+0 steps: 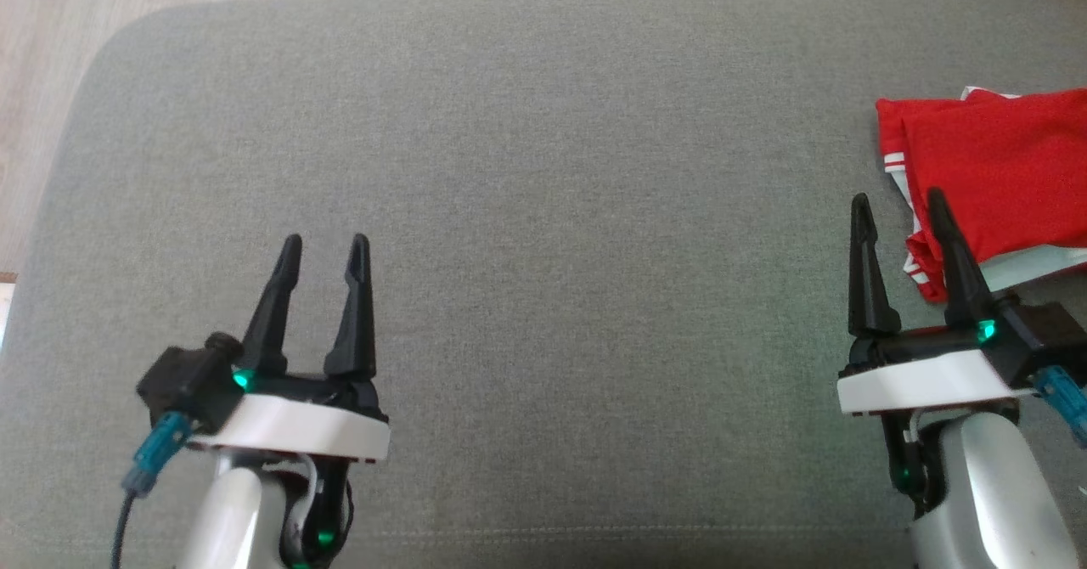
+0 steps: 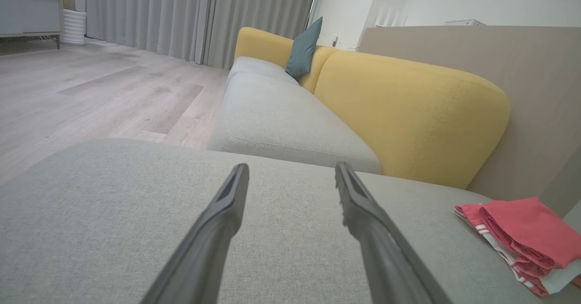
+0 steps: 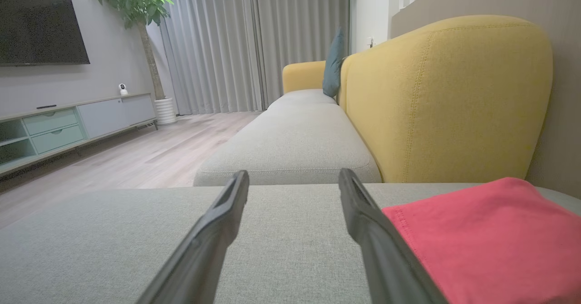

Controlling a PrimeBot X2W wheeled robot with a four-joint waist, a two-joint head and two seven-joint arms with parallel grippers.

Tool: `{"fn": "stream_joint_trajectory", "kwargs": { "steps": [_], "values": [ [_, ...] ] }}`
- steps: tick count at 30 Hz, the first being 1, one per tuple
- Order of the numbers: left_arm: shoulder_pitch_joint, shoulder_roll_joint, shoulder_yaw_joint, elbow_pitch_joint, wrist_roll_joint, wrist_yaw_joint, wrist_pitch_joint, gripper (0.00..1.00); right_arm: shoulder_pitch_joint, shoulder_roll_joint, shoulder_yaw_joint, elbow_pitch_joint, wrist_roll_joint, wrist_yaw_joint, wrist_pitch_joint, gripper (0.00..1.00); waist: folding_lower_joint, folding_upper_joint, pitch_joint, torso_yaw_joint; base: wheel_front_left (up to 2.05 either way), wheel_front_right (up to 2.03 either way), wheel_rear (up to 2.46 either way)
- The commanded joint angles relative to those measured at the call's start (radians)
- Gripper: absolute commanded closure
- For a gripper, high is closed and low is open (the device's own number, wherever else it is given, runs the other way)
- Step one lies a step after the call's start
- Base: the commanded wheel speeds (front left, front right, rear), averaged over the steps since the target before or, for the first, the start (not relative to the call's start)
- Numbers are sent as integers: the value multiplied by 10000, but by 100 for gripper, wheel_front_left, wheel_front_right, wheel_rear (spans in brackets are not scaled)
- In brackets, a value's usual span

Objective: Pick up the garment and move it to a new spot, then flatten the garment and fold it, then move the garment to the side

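A: Nearest first. The grippers?

B: Head view: left gripper (image 1: 325, 239) at 7 o'clock, fingers spread wide, nothing between them. Right gripper (image 1: 898, 197) at 4 o'clock, equally wide apart, also empty. Both are over the grey cushion (image 1: 543, 127).

A: And the garment?

B: Red garment (image 1: 1002, 170) with white stripes at the hem, at 3 o'clock, lying in layers on the cushion, cut off by the frame edge. It sits at 1 o'clock from the right gripper, whose outer finger crosses the hem in the picture; contact unclear. It is well apart from the left gripper.

A: Further out?

B: Right wrist view: grey seat (image 3: 290, 145) at 12 o'clock, yellow backrest (image 3: 445, 95) at 2, teal pillow (image 3: 333, 63) against it, curtains (image 3: 227, 41) behind, television (image 3: 41, 18) at 10.
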Motion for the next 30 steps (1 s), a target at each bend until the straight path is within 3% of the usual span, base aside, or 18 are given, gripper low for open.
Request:
{"fn": "stream_joint_trajectory", "kwargs": {
  "steps": [1,29,30],
  "values": [
    [-158,85,455,-488,-75,8,-53,0,-2,-23,233,-398,85,33,-107,0,1,-1,20,-5,0,0,0],
    [80,85,714,-867,-659,-186,-53,0,137,-22,370,-570,127,33,-108,0,1,-1,-42,-117,0,0,0],
    [236,0,320,-585,-667,-167,0,100,184,0,94,-201,90,0,0,100,1,-1,-44,-120,0,0,0]
  ]
}}
